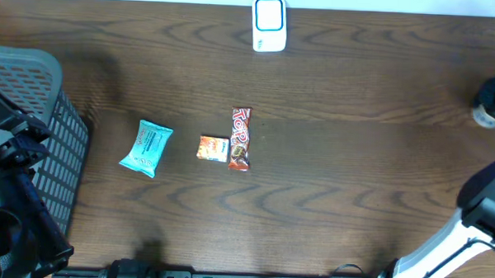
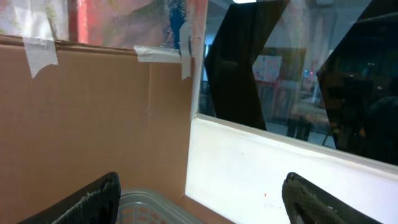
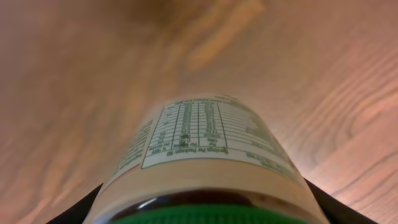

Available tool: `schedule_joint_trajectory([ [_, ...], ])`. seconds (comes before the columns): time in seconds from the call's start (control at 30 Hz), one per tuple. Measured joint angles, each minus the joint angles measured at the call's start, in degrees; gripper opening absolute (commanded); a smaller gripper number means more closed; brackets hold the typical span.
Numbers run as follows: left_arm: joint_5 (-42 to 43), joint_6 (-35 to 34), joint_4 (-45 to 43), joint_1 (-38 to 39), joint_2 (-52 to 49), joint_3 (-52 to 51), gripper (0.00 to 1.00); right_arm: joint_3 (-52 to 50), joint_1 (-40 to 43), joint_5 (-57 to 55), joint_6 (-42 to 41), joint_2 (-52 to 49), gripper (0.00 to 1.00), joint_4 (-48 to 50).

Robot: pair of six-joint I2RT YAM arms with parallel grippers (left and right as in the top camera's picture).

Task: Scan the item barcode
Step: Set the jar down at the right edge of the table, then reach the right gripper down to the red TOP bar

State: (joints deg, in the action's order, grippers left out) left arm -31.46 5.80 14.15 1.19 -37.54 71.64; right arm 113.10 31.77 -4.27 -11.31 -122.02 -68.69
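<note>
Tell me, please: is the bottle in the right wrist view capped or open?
Capped: a green cap sits on the bottle, below its label.

Dark brown desk (image 1: 354, 159), wavy wood grain. White scanner (image 1: 269, 24), blue-rimmed face. Grey basket (image 1: 35, 74), mesh sides. Light blue pouch (image 1: 146, 148); orange packet (image 1: 212, 148); red-brown candy bar (image 1: 241, 139), white lettering. The bottle (image 3: 205, 134): cream label, green-printed grid, green cap. Plain tan cardboard (image 2: 93, 118), white tape (image 2: 38, 50) strips.

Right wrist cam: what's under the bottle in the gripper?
Only bare wooden table shows beyond the bottle, held in the right gripper. The bottle itself covers the tabletop directly beneath it, so anything there can't be seen.
</note>
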Motion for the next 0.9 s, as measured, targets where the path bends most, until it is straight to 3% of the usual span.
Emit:
schedule_joint_trajectory([
  [0.17, 4.2, 0.0, 0.5, 0.0, 0.0, 0.0, 0.83, 0.0, 6.9, 1.2, -1.4, -9.0, 0.67, 0.9],
  [0.2, 4.8, 0.0, 0.6, 0.0, 0.0, 0.0, 0.83, -0.1, 7.9, 1.5, -1.9, -10.6, 0.84, 0.8],
  [0.27, 5.4, 0.0, 0.7, 0.0, 0.0, 0.0, 0.83, -0.1, 9.0, 1.8, -2.5, -11.5, 0.99, -0.3],
  [0.57, 5.9, 0.0, 0.9, 0.0, 0.0, 0.0, 0.84, 7.2, 9.4, 3.1, -3.2, -7.5, 0.99, -10.5],
  [0.73, 6.7, 0.0, 0.9, 0.0, 0.0, 0.0, 0.83, 11.5, -1.0, 6.1, -3.4, 9.3, 0.99, -10.1],
  [0.77, 7.4, 0.0, 1.3, 0.0, 0.0, 0.0, 0.83, 12.9, -8.5, 7.1, -3.3, 13.9, 0.99, -11.5],
  [0.9, 8.7, 0.0, 1.8, 0.0, 0.0, 0.0, 0.83, 10.6, -27.8, 4.4, -3.0, 16.9, 0.99, -12.8],
])
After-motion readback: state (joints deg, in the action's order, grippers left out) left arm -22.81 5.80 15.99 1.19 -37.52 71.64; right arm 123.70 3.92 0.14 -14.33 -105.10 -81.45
